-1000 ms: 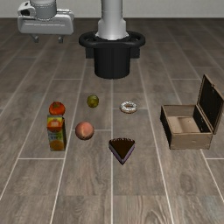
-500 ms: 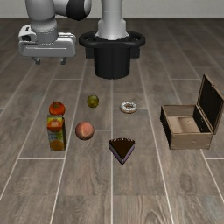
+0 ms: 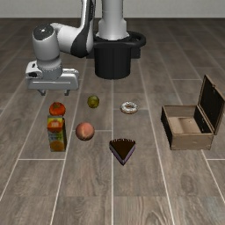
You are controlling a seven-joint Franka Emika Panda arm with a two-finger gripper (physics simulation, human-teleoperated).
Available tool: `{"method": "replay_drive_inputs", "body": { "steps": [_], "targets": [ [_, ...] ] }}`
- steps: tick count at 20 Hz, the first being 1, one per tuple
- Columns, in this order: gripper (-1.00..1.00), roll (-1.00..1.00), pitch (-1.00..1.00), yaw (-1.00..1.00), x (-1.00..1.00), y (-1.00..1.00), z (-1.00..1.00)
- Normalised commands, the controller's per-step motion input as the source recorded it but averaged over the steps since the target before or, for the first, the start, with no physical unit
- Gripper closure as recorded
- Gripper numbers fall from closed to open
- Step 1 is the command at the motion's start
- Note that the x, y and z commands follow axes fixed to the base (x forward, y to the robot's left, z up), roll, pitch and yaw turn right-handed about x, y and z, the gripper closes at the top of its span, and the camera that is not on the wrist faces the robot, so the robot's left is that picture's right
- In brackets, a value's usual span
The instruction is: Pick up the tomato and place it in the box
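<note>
A small red tomato (image 3: 58,109) rests on the wooden floor at the exterior view's left, just behind an orange juice carton (image 3: 56,134). My gripper (image 3: 58,90) hangs directly above the tomato with a small gap, fingers pointing down and spread apart, nothing between them. The open wooden box (image 3: 186,127) stands at the exterior view's right with its lid (image 3: 212,99) tipped back.
A peach (image 3: 84,131) lies right of the carton. An olive-green fruit (image 3: 92,101), a small white ring-shaped pastry (image 3: 129,107) and a chocolate cake slice (image 3: 122,150) sit around the middle. The robot's black base (image 3: 114,54) stands at the back.
The gripper has come down and slightly to the right, from high at the back left to just above the tomato. Nothing on the floor has moved.
</note>
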Motion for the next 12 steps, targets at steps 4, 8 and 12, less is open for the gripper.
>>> {"method": "replay_drive_inputs", "body": {
  "steps": [4,8,12],
  "targets": [
    [-1.0,0.0,0.0,0.0,0.0,0.0,-1.0],
    [-1.0,0.0,0.0,0.0,-0.5,0.0,-0.5],
    [1.0,0.0,0.0,0.0,-0.25,-0.25,-0.25]
  ]
}}
